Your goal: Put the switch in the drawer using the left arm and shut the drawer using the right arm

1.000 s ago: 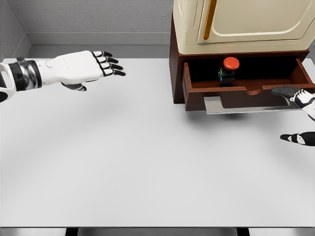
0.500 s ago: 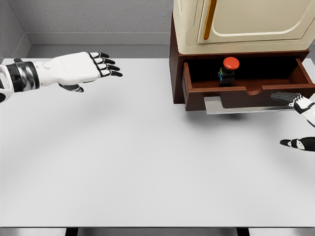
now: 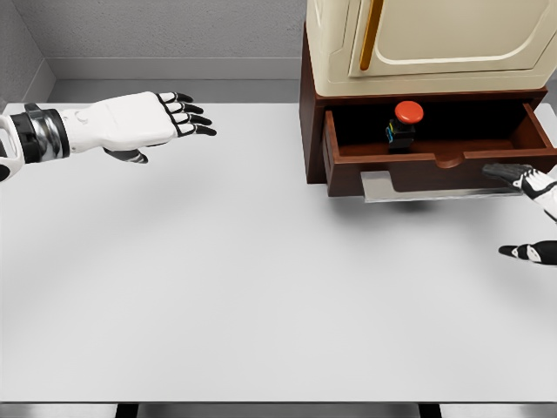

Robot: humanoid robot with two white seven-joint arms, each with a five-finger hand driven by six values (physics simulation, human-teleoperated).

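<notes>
The left hand (image 3: 135,119) hovered over the far left of the white desk (image 3: 261,287), fingers (image 3: 187,117) stretched apart and empty. Further right, the switch (image 3: 403,123) with its red button stood upright inside the open brown drawer (image 3: 435,157) beneath the cream cabinet (image 3: 426,43). At the right edge, the right hand (image 3: 533,213) sat just before the drawer's front, fingers spread, holding nothing.

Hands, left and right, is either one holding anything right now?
Nothing is held. Left hand and right hand are open; the switch sits in the drawer.
</notes>
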